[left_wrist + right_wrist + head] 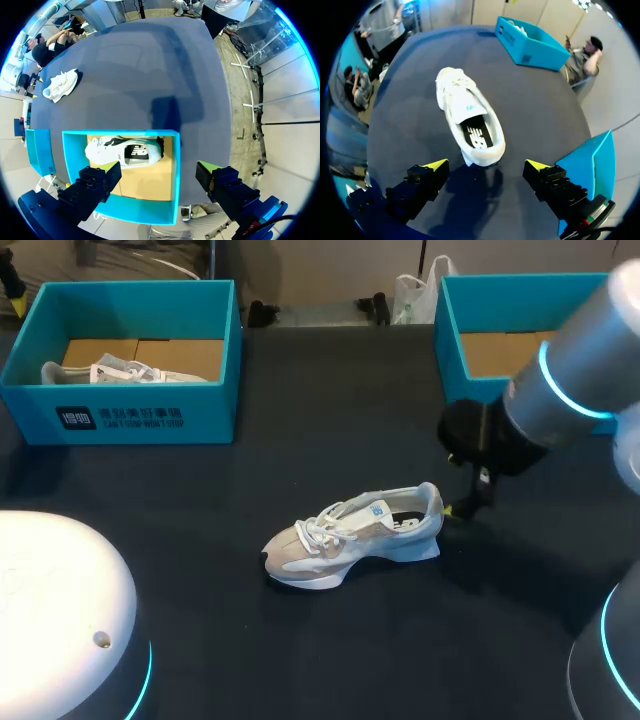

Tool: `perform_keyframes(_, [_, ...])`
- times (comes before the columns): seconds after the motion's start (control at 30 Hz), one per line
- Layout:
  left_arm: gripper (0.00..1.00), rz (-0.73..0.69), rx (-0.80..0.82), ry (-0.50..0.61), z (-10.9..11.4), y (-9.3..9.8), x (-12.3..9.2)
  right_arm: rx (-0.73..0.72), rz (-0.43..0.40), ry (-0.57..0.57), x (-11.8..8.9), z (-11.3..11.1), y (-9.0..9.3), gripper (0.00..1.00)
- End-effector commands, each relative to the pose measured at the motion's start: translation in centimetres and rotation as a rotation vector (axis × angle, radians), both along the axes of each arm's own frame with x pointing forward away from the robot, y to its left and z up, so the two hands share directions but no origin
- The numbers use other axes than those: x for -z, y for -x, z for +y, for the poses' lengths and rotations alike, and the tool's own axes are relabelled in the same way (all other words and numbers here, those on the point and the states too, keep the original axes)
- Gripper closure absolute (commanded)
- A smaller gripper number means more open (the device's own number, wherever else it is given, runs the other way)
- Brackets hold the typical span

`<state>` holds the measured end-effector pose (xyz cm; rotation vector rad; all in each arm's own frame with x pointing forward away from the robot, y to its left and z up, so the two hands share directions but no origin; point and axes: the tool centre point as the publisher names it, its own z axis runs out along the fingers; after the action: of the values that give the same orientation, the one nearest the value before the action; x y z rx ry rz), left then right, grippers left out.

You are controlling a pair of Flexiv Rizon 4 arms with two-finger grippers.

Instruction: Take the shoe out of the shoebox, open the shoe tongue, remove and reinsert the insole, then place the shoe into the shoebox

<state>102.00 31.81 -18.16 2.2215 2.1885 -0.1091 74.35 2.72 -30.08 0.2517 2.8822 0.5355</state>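
The shoe [352, 537] is out of its box and stands upright on the table [300, 660] near the middle, toe to the left and heel to the right. Its insole [479, 136] lies dark inside the opening. The right jaws are well above the table, just right of the heel, spread wide with nothing between them. The left jaws hang above the far-left shoebox [120, 415], also wide apart and empty; a second shoe [125, 372] lies in that box. Another shoebox [450, 340] stands at the far right. The work on the shoe itself looks to be in hand, probably the tongue or the insole. Next, the right jaws should close in on the heel collar or insole edge, gently, so the shoe is not shoved leftward
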Motion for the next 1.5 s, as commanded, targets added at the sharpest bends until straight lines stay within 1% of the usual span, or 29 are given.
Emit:
perform_keyframes(0.03, [0.0, -0.001, 0.0, -0.003, 0.0, 0.1, -0.1, -0.148, -0.068, -0.303, 1.3, -1.8, 0.5, 0.0])
perform_keyframes(0.07, [0.0, -0.001, 0.0, -0.003, 0.0, 0.1, -0.1, -0.181, -0.074, -0.316, 1.5, -2.0, 0.4, 0.0])
perform_keyframes(0.17, [0.0, -0.001, 0.0, -0.003, 0.0, 0.1, -0.1, -0.201, -0.077, -0.36, 2.2, -2.8, 0.4, 0.0])
perform_keyframes(0.27, [0.0, -0.001, 0.0, -0.003, 0.0, 0.1, -0.1, -0.203, -0.091, -0.417, 3.1, -3.6, 0.4, 0.0])
perform_keyframes(0.43, [0.0, -0.001, 0.0, -0.003, 0.0, 0.1, -0.1, -0.218, -0.08, -0.476, 4.9, -4.6, 0.2, 0.0])
perform_keyframes(0.47, [0.0, -0.001, 0.0, -0.003, 0.0, 0.1, -0.1, -0.227, -0.083, -0.502, 5.4, -4.9, 0.2, 0.0])
perform_keyframes(0.6, [0.0, -0.001, 0.0, -0.003, 0.0, 0.1, -0.1, -0.227, -0.087, -0.546, 6.2, -5.6, 0.2, 0.0])
perform_keyframes(0.63, [0.0, -0.001, 0.0, -0.003, 0.0, 0.1, -0.1, -0.227, -0.087, -0.546, 6.2, -5.6, 0.2, 0.0])
perform_keyframes(0.67, [0.0, -0.001, 0.0, -0.003, 0.0, 0.1, -0.1, -0.237, -0.071, -0.542, 6.5, -5.7, 0.1, 0.0])
perform_keyframes(0.87, [0.0, -0.001, 0.0, -0.003, 0.0, 0.1, -0.1, -0.235, -0.061, -0.569, 7.6, -6.0, -0.6, 0.0])
perform_keyframes(0.93, [0.0, -0.001, 0.0, -0.003, 0.0, 0.1, -0.1, -0.231, -0.066, -0.59, 8.0, -6.1, -0.9, 0.0])
perform_keyframes(0.97, [0.0, -0.001, 0.0, -0.003, 0.0, 0.1, -0.1, -0.232, -0.051, -0.579, 8.1, -6.1, -1.1, 0.0])
perform_keyframes(1.17, [0.0, -0.001, 0.0, -0.003, 0.0, 0.1, -0.1, -0.242, -0.034, -0.585, 8.9, -6.0, -2.6, 0.0])
perform_keyframes(1.3, [0.0, -0.001, 0.0, -0.003, 0.0, 0.1, -0.1, -0.242, -0.053, -0.598, 9.1, -6.0, -3.0, 0.0])
perform_keyframes(1.4, [0.0, -0.001, 0.0, -0.003, 0.0, 0.1, -0.1, -0.228, -0.061, -0.613, 9.1, -6.0, -3.1, 0.0])
perform_keyframes(1.5, [0.0, -0.001, 0.0, -0.003, 0.0, 0.1, -0.1, -0.142, -0.068, -0.638, 9.2, -6.3, -2.8, 0.0])
